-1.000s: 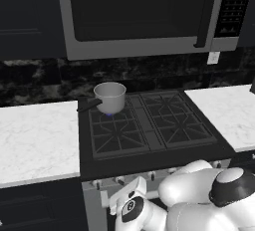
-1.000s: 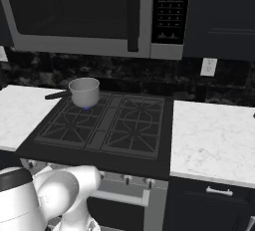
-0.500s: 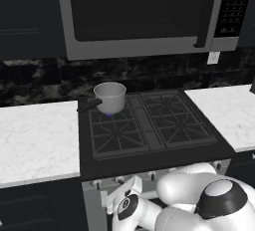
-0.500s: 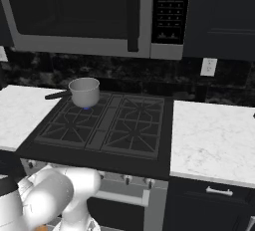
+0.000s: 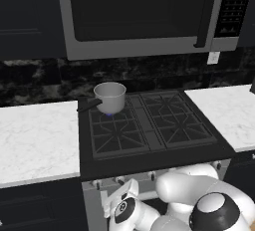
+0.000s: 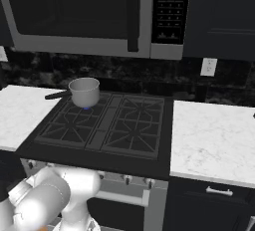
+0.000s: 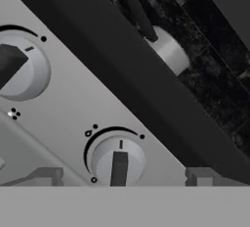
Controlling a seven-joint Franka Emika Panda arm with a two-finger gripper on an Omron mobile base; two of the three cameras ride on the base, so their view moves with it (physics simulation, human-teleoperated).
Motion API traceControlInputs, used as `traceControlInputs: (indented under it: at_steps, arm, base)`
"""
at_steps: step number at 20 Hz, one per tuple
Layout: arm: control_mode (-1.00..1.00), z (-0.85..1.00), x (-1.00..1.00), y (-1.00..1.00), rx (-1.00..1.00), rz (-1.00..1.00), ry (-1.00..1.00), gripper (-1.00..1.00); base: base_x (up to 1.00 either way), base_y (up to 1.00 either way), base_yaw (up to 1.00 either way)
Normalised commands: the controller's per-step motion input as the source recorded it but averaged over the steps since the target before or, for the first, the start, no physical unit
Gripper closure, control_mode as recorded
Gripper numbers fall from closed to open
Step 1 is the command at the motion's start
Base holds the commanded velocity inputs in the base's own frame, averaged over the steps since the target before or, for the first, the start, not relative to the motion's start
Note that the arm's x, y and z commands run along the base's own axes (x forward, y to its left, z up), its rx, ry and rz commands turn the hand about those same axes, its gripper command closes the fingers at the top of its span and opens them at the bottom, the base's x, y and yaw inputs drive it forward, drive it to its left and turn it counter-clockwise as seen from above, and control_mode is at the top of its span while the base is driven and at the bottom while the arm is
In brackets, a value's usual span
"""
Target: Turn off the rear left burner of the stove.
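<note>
The black stove (image 5: pixel 149 159) has a small silver pot (image 5: pixel 110 97) on its rear left burner (image 5: pixel 108 114), where a small blue flame shows under the pot. From the right side the same burner (image 6: pixel 87 108) also shows its flame. My gripper (image 5: pixel 125 189) is low, in front of the stove's silver front. In the hand view my gripper (image 7: pixel 122 177) is open, its two fingertips (image 7: pixel 46 176) standing wide on either side of a silver knob (image 7: pixel 117 160) without touching it. A second knob (image 7: pixel 17 67) sits up and to the left.
White marble counters (image 5: pixel 37 135) (image 6: pixel 211 140) flank the stove. A large dark-doored microwave (image 5: pixel 134 11) hangs above it. The pot's dark handle (image 5: pixel 88 105) sticks out to the left. Further small knobs (image 6: pixel 127 179) line the stove front above the bar handle.
My arm has sunk lower in front of the stove, and the hand has shifted slightly down and left towards the knobs. The pot and flame are unchanged.
</note>
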Motion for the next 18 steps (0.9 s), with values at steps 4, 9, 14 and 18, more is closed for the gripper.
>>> traceControlInputs:
  at_steps: [4,9,14,18]
  arm:
    - [-1.00,-0.11,0.16,-0.03,0.00,0.00,0.00,-1.00]
    - [-1.00,0.00,0.25,0.00,0.00,0.00,0.00,-1.00]
    - [-1.00,-0.04,0.12,0.00,0.00,0.00,0.00,-1.00]
    - [-1.00,-0.01,0.00,0.00,0.00,0.00,0.00,-1.00]
  base:
    - [0.00,0.00,0.00]
    - [0.00,0.00,0.00]
    - [0.00,0.00,0.00]
    - [0.00,0.00,0.00]
